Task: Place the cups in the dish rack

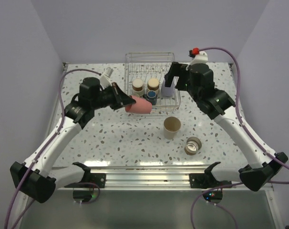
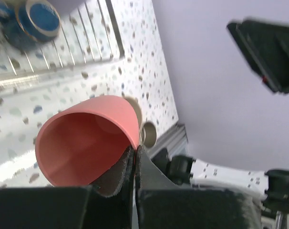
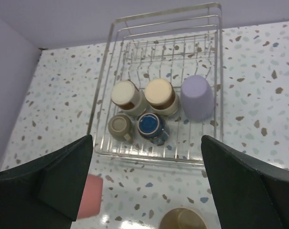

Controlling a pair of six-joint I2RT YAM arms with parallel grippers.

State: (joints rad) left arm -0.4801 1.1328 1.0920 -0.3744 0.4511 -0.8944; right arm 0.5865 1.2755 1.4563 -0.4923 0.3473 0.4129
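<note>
Well, over on the left, the left gripper [image 1: 127, 100] has its jaws pinched tight on the wall of the coral-pink cup [image 1: 141, 106], one finger inside the rim and one outside. The cup is held sideways, its mouth turned back toward the arm, at about 7 o'clock of the dish rack [image 1: 149, 67], right by the rack's near edge. Whether it touches the wire there I cannot tell.

Inside the rack, toward its near end, five cups sit base up. One pale-based cup [image 3: 127, 95] has another pale-based cup [image 3: 161, 95] just beside it at 3 o'clock. At 6 o'clock of that pair are a small beige handled cup [image 3: 119, 128] and a blue-based cup [image 3: 151, 128], side by side. The lavender cup [image 3: 197, 97] stands at the 3 o'clock end of the row, by the rack's side wire.

The right gripper [image 1: 172, 75] hangs above that side of the rack, over the lavender cup, with its jaws spread wide and nothing between them.

On the speckled table [image 1: 111, 138], the tan cup [image 1: 172, 127] stands upright, mouth up, at 5 o'clock of the rack. A metal cup [image 1: 193, 145] lies on its side near it at 4 o'clock, apart from it.
</note>
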